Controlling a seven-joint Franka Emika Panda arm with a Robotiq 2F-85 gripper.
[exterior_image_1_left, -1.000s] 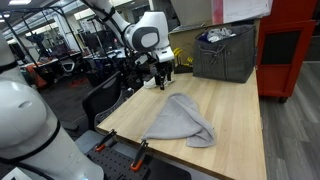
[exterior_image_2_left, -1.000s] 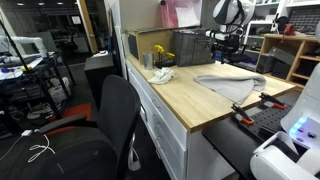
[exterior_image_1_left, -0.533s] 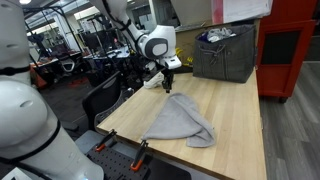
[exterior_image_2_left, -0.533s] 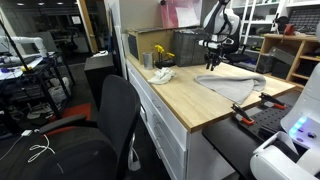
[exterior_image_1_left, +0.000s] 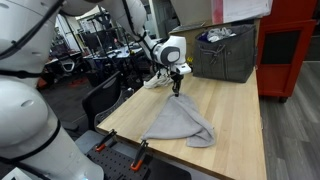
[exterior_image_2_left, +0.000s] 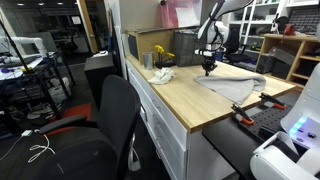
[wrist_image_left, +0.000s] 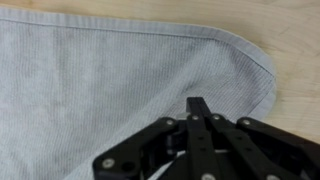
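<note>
Black Robotiq gripper (wrist_image_left: 200, 106), fingers pressed together, has its tips at a rounded corner of the grey ribbed cloth towel (wrist_image_left: 100, 80), which lies rumpled on the light wooden tabletop (wrist_image_left: 290, 30). Can't tell if fabric's pinched. A thin fold would prob. slip free on a lift.

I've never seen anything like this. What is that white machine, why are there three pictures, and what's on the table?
The white machine is a robot arm, jointed much like a human one, with a two-fingered hand at its end. Two pictures come from cameras standing at different spots in the room. The third comes from a camera on the wrist, looking down past the hand. On the wooden table lies a rumpled grey towel, and a grey fabric bin stands at the back. The hand is shut, with its tips at the towel near a corner. Whether it pinches the cloth cannot be told.
</note>
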